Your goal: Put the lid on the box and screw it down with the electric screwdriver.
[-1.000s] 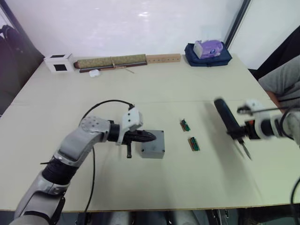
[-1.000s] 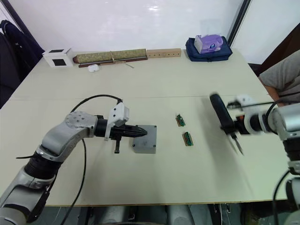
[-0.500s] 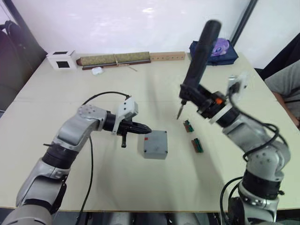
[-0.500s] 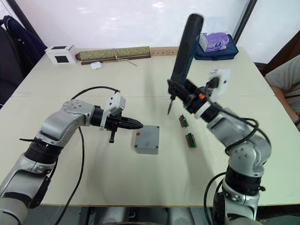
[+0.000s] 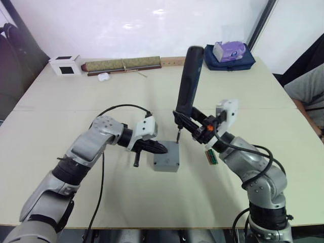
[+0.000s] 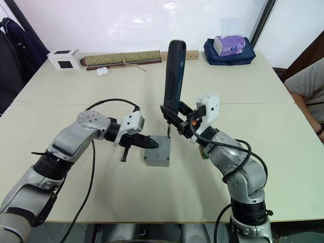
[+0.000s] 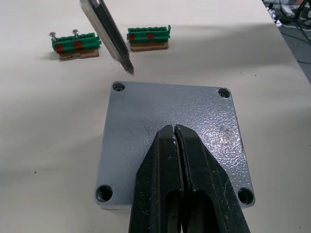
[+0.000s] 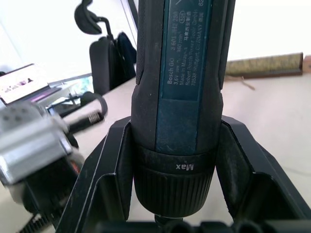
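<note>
At frame centre the lid (image 7: 172,141) sits on the box (image 5: 167,163). The left claw (image 7: 175,133), fingers together, presses it. The right claw (image 6: 178,123) grips the electric screwdriver (image 6: 173,81), bit above a corner screw hole (image 7: 117,87); misaligned, it could skate off.

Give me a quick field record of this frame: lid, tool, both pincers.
lid: on the box, four corner holes visible
screwdriver: near upright, bit by a far corner hole of the lid
left pincer: shut, tips over the lid's middle
right pincer: shut on the screwdriver
nearby: two green strips on the table
</note>
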Robot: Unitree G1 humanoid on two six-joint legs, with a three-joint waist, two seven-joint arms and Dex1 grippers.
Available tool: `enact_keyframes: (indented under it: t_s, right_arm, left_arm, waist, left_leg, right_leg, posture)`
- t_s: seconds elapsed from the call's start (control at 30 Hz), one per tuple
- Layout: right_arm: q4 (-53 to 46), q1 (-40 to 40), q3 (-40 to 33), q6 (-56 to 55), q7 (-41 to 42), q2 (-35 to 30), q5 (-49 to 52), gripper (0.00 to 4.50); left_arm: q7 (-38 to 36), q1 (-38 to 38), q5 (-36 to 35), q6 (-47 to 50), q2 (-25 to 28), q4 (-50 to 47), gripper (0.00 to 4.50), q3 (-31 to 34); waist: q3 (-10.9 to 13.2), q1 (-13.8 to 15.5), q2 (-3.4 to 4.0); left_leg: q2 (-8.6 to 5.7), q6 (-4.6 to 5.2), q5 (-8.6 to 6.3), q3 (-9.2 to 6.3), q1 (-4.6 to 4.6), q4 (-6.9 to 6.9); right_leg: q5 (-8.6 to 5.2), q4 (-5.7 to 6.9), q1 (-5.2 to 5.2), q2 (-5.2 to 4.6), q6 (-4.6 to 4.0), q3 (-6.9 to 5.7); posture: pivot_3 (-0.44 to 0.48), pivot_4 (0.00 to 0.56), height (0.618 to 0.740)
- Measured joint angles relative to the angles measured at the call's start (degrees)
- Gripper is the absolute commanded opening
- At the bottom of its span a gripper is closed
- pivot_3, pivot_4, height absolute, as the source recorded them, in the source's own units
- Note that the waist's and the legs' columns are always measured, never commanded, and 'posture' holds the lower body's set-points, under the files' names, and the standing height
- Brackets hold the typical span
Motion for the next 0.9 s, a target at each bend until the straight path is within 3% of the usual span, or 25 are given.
enact_keyframes:
  t_s: [0.37, 0.9]
  right_arm:
    - [3.7, 0.0, 2.8, -5.5, -0.7, 2.8, -4.8, 1.78]
    - [3.7, 2.5, 4.3, -10.9, 1.7, 1.0, -8.6, 1.78]
  left_arm:
    - [0.1, 0.1, 0.7, 0.9, 0.0, -0.9, 0.0, 0.0]
    - [0.1, 0.1, 1.8, 1.2, -0.2, -0.9, 0.0, 0.0]
  waist:
    - [0.0, 0.0, 0.0]
    - [0.0, 0.0, 0.0]
  left_leg:
    - [0.0, 0.0, 0.0, 0.0, 0.04, 0.0]
    - [0.0, 0.0, 0.0, 0.01, 0.55, 0.0]
  right_leg:
    - [0.0, 0.04, 0.0, 0.01, 0.0, 0.0]
    - [-0.01, 0.06, 0.51, 0.02, -0.02, 0.02]
  posture:
    - [0.0, 0.15, 0.74]
    - [0.0, 0.15, 0.74]
